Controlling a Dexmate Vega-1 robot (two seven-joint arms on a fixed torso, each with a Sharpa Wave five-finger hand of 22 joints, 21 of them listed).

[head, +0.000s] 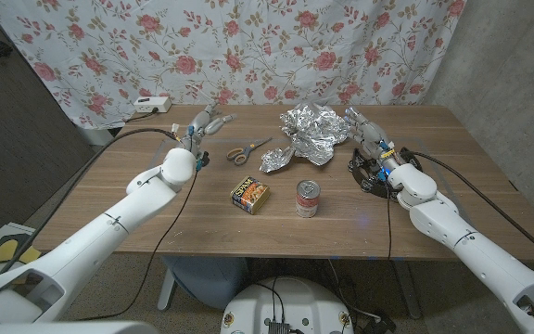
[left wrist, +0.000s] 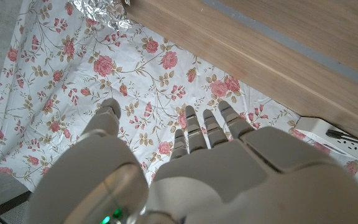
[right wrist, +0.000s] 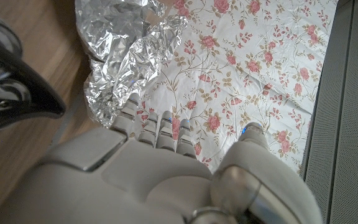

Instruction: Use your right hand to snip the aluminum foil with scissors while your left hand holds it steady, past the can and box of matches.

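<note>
Fingers (right wrist: 160,127) of the right hand (head: 367,130) are spread, holding nothing, just beside the foil (head: 311,134). Left hand (head: 204,123) is open too; scissors (head: 247,150) lie between it and the foil.

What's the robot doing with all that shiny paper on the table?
Nothing is being cut yet. The crumpled aluminum foil lies at the back of the wooden table, with the scissors beside it, untouched. The left hand and right hand both hover open near the far side, holding nothing. A can and a tin of SPAM sit closer to the robot. The snipping has not started.
</note>
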